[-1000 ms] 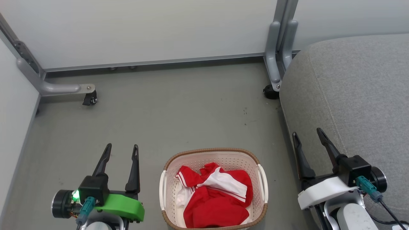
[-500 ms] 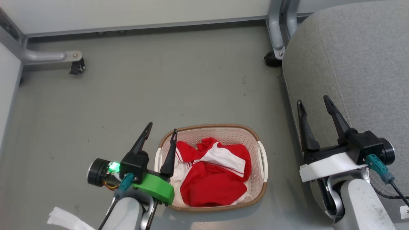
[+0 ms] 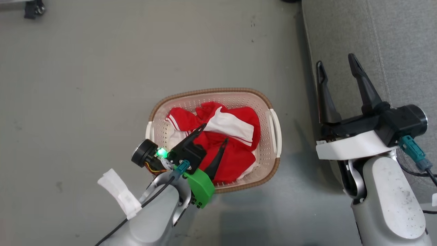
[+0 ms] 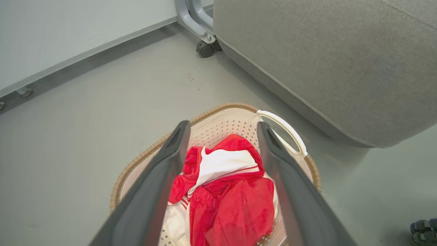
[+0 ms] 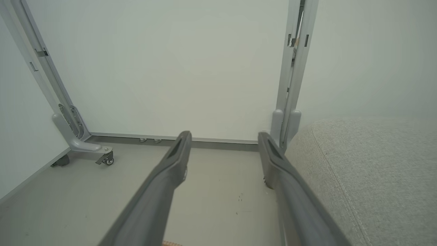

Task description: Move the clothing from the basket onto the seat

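The cream basket [image 3: 191, 94] with a brown rim stands on the floor, holding the rumpled red and white clothing [image 3: 240, 150]. My left gripper [image 3: 215, 133] hangs open above the clothing, over the basket's near left part, fingers apart and holding nothing. In the left wrist view the open left gripper [image 4: 222, 128] frames the clothing [image 4: 235, 201] inside the basket [image 4: 143, 159]. The grey seat [image 3: 403, 51] fills the right side. My right gripper [image 3: 335, 60] stands open and empty at the seat's left edge, right of the basket. The right wrist view shows the right gripper [image 5: 224, 136] beside the seat [image 5: 368, 171].
Bare grey floor [image 3: 102, 68] surrounds the basket. White partition walls on grey metal feet with casters [image 5: 108, 160] close the far side, and one caster [image 4: 205, 49] sits by the seat's far corner. A cable trails from my left arm.
My left gripper has swung right from beside the basket to over the clothing, still open. The head camera has tilted down, shifting the whole scene up. The right gripper stays open.
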Controlling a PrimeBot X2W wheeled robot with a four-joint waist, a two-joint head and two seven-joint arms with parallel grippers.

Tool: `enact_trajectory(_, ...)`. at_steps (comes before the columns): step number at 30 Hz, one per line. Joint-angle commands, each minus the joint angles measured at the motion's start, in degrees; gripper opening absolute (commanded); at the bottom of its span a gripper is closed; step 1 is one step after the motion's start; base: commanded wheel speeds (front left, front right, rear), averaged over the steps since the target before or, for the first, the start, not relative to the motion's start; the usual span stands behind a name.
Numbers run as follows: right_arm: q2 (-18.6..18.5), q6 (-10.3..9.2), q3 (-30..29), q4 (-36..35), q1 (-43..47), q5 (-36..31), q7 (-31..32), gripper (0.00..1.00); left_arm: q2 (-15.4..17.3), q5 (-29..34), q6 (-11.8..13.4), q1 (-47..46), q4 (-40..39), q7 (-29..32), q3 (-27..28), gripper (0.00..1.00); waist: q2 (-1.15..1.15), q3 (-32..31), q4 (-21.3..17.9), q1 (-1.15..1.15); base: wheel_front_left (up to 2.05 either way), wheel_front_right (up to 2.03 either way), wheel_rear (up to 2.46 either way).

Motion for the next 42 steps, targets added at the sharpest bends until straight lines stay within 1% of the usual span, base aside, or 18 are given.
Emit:
enact_trajectory(1, -0.1, 0.0, 0.15, -0.41, -1.7, 0.41, -0.42, 1.0, 0.37, -1.23, -0.35, -2.58, 1.91, -0.01, -1.17, 1.0, 0.0, 8.52, -3.18, -0.01, 0.0, 0.0, 0.0)
enact_trajectory(8, -0.07, 0.0, 1.2, -2.02, -5.01, 1.46, -0.69, 1.0, 0.4, -5.49, -1.27, -10.18, 11.64, 2.54, -7.96, 1.0, 0.0, 16.28, -5.85, -0.01, 0.0, 0.0, 0.0)
enact_trajectory(14, -0.07, 0.0, 2.32, -3.68, -6.98, 2.7, -0.78, 1.0, 0.4, -8.48, -1.77, -15.6, 18.55, 5.62, -11.34, 1.0, 0.0, 22.48, -7.95, -0.01, 0.0, 0.0, 0.0)
enact_trajectory(22, -0.07, 0.0, 3.19, -4.83, -8.17, 4.92, -0.78, 1.0, 0.44, -11.37, -1.91, -22.07, 26.68, 8.68, -12.26, 1.0, 0.0, 28.14, -9.53, -0.01, 0.0, 0.0, 0.0)
enact_trajectory(26, -0.07, 0.0, 3.86, -5.0, -8.61, 5.89, -0.78, 1.0, 1.29, -12.26, -1.88, -24.46, 29.39, 9.64, -12.87, 1.0, 0.0, 29.71, -10.11, -0.01, 0.0, 0.0, 0.0)
enact_trajectory(36, -0.09, 0.0, 5.33, -5.55, -9.58, 7.59, -0.79, 1.0, 2.94, -14.1, -1.9, -28.09, 33.18, 12.6, -13.94, 1.0, 0.0, 32.17, -12.0, -0.01, 0.0, 0.0, 0.0)
enact_trajectory(37, -0.09, 0.0, 5.4, -5.52, -9.58, 7.72, -0.79, 1.0, 3.01, -14.55, -1.9, -28.07, 33.5, 13.67, -13.91, 1.0, 0.0, 32.24, -12.2, -0.01, 0.0, 0.0, 0.0)
enact_trajectory(39, -0.09, 0.0, 5.44, -5.47, -9.57, 8.0, -0.79, 1.0, 3.11, -14.93, -1.9, -28.34, 33.7, 14.28, -14.2, 0.0, 0.0, 32.31, -12.45, -0.01, 0.0, 0.0, 0.0)
enact_trajectory(41, -0.09, 0.0, 5.34, -5.38, -9.59, 8.08, -0.79, 1.0, 3.46, -14.46, -1.79, -28.71, 34.09, 15.23, -14.74, 0.0, 0.0, 32.19, -12.56, -0.01, 0.0, 0.0, 0.0)
enact_trajectory(42, -0.08, 0.0, 5.27, -5.37, -9.61, 8.02, -0.79, 1.0, 3.5, -14.22, -1.28, -28.91, 34.14, 14.9, -14.88, 0.0, 0.0, 32.1, -12.56, -0.01, 0.0, 0.0, 0.0)
